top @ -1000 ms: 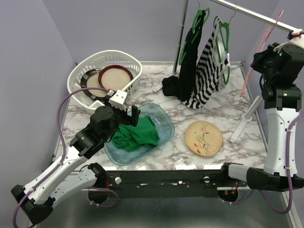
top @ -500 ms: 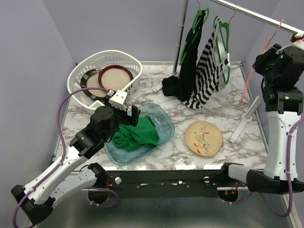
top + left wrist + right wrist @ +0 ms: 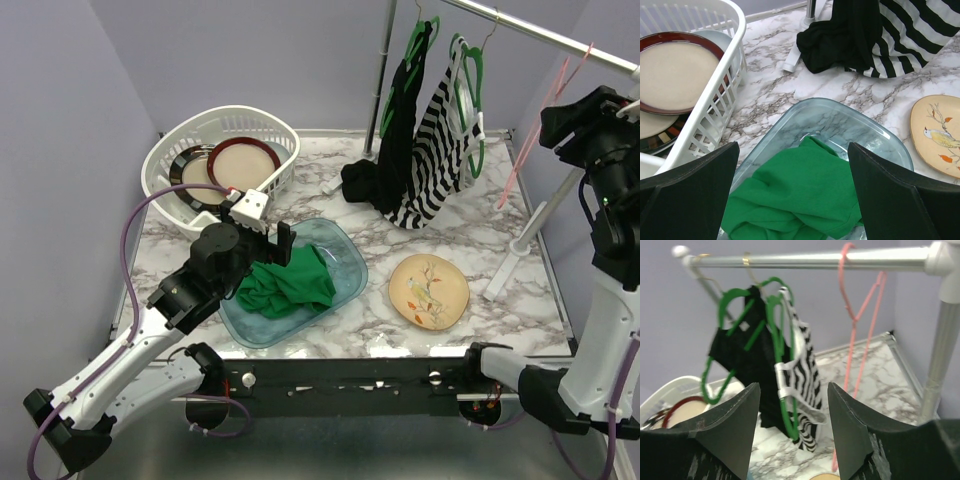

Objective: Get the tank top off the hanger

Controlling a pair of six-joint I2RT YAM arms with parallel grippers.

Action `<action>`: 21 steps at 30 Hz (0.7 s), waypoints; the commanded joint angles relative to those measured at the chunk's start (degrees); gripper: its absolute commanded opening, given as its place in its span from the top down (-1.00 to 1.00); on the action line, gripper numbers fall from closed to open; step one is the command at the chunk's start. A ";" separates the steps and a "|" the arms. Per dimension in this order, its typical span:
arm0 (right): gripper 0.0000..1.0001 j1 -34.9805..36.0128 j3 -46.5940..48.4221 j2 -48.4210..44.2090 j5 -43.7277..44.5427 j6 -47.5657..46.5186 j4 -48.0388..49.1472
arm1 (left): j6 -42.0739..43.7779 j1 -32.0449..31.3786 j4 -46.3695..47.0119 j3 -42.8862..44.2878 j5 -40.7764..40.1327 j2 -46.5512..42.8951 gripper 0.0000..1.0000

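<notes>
A black tank top [image 3: 400,130] and a striped tank top [image 3: 435,150] hang on green hangers [image 3: 780,340] from the rail [image 3: 520,25], their hems resting on the table. A bare pink hanger [image 3: 535,140] hangs further right on the rail. My right gripper [image 3: 794,390] is open and holds nothing, up beside the rail's right end [image 3: 562,118], a little right of the pink hanger. A crumpled green garment [image 3: 800,195] lies in the glass dish [image 3: 840,107]. My left gripper [image 3: 792,150] hovers wide open high above it, gripping nothing.
A white basket [image 3: 165,160] with plates stands at the back left. A bird-painted plate [image 3: 429,290] lies right of the dish. The rack's white post and foot [image 3: 515,245] stand at the right, its other post [image 3: 383,70] behind the hanging clothes.
My right gripper has gone from shut to open and drawn back to the right, away from the pink hanger, which stays on the rail. The left arm has not moved.
</notes>
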 commanded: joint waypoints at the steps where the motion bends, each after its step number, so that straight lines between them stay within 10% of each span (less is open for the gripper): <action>1: -0.28 0.07 4.02 0.23 -13.79 1.79 -3.22 | -0.39 0.12 0.43 0.39 1.19 0.15 -0.98; 9: -0.14 2.34 9.82 9.10 -16.45 5.31 -3.39 | -0.74 0.21 0.34 0.31 0.75 -0.02 -0.98; 21: -0.12 11.32 7.80 21.14 9.48 -5.32 8.82 | -0.56 0.12 0.16 0.04 0.48 -0.11 -0.98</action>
